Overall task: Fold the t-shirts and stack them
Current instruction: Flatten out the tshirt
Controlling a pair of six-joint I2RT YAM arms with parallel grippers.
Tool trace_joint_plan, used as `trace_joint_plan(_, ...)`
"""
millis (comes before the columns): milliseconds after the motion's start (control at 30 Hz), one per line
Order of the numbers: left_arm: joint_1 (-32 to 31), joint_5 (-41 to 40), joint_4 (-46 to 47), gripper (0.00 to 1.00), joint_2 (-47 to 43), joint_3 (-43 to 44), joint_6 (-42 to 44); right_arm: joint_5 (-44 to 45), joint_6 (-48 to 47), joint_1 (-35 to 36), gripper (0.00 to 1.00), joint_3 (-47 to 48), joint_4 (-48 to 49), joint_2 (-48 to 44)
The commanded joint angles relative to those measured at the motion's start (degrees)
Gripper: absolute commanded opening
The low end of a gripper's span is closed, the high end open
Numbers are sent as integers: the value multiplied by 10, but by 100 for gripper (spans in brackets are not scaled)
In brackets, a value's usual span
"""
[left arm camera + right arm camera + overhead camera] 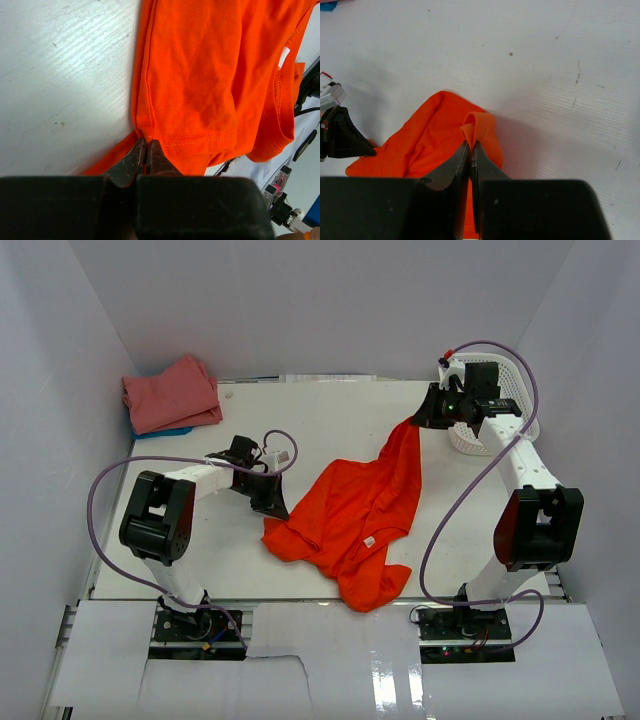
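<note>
Orange-red t-shirt (350, 515) crumpled at middle of table (330, 410), one corner drawn up toward far right. Right gripper (470, 146) jaws pinched tight on small fold of that raised corner, just in front of white mesh basket (515, 375). Left gripper (146, 145) jaws closed on hem corner at shirt's left edge, low over table. Salmon-pink t-shirt (170, 392) folded at far left corner. Blue t-shirt (165, 432) apparently beneath it, only sliver showing.
</note>
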Motion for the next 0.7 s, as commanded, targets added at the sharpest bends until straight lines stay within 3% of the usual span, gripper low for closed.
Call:
trace_joint_plan(0, -3, 14, -3, 0, -7, 21, 4, 0, -8, 4, 8, 33, -4, 0)
trace_joint_plan(133, -3, -13, -6, 0, -29, 42, -12, 5, -8, 6, 8, 52, -20, 6)
trace_joint_plan(400, -3, -167, -19, 0, -137, 104, -70, 49, -23, 28, 8, 87, -59, -15)
trace_joint_plan(667, -3, -268, -75, 0, -228, 224, -103, 58, -28, 49, 8, 87, -69, -66)
